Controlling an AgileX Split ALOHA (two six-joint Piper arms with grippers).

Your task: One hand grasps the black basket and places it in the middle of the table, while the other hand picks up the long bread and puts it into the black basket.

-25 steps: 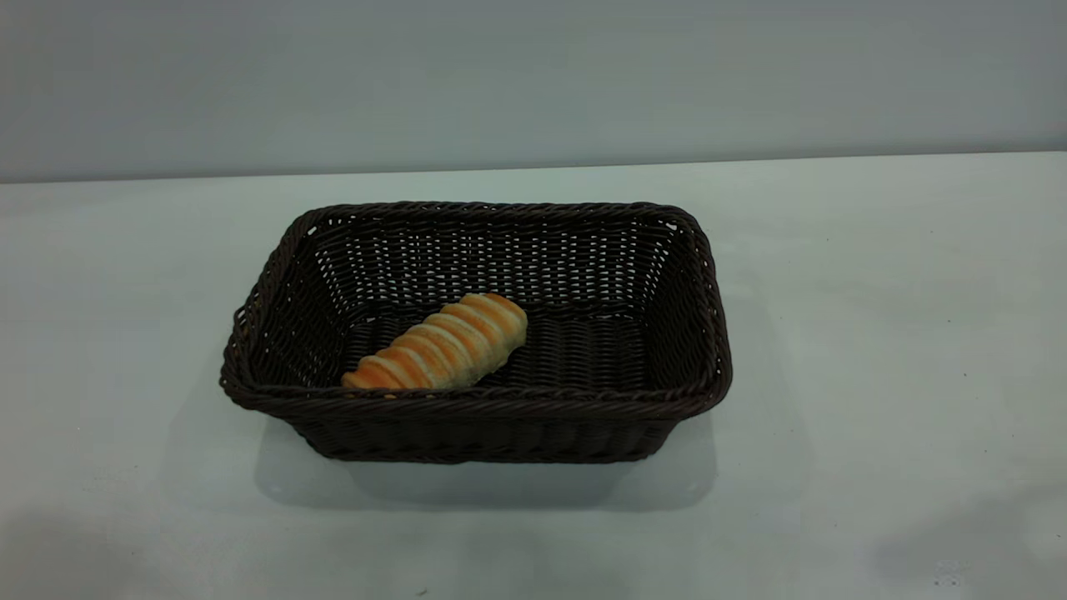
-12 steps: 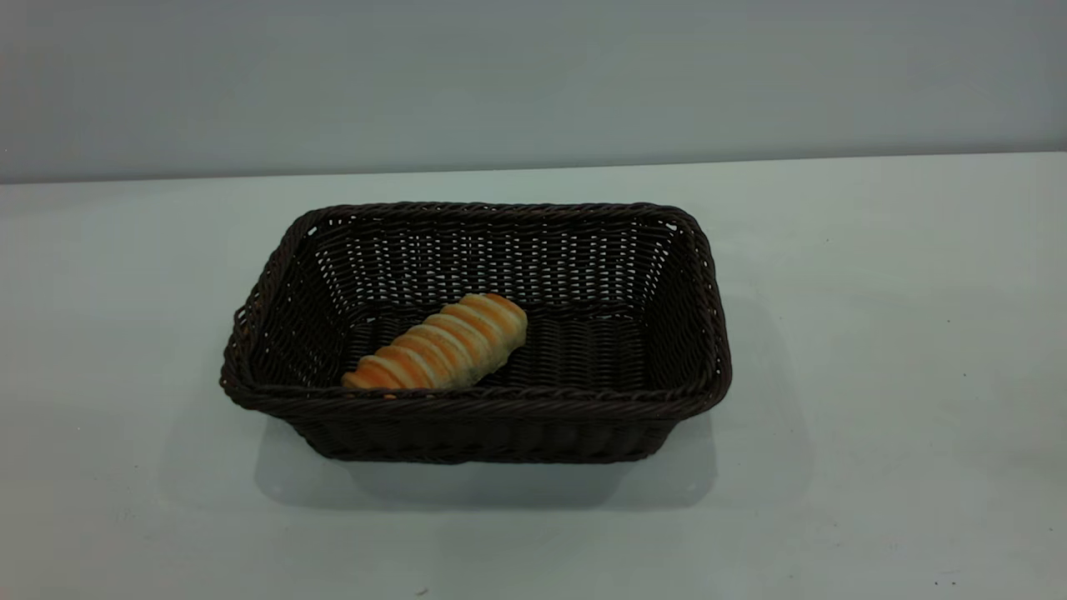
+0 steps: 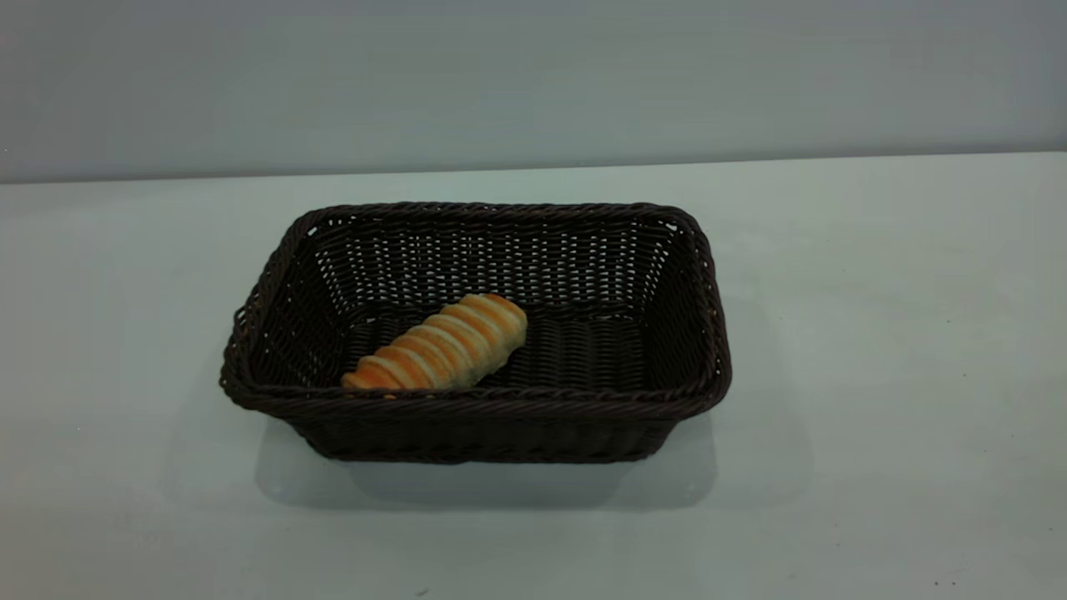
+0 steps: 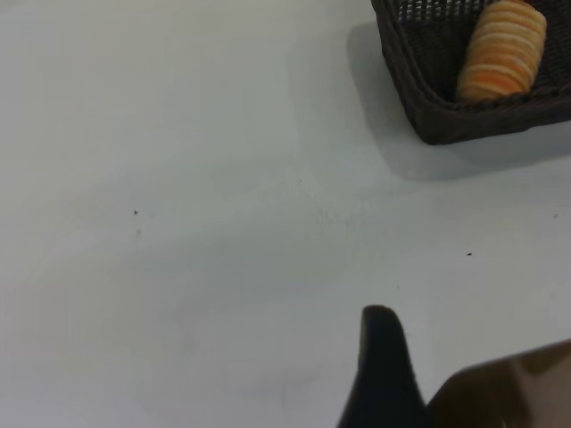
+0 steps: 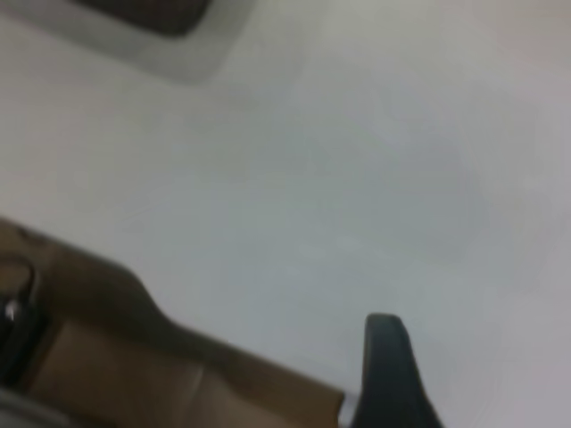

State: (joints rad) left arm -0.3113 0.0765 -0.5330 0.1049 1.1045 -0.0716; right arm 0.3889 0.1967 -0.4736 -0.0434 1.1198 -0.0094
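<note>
Long bread [image 3: 439, 343] lies diagonally inside black basket [image 3: 475, 400], toward 7 o'clock corner; basket mid-table [image 3: 875, 333]. Both grippers off basket over bare table; 1 finger [image 4: 385, 366] visible per wrist view, aperture indeterminable.

The large rectangular dark woven wicker basket [image 3: 475, 333] stands in the middle of the wide white table [image 3: 875, 350]. The small elongated golden-orange ridged bread roll [image 3: 438, 343] lies inside it on the floor, left of centre, slanting from the near-left wall toward the middle
</note>
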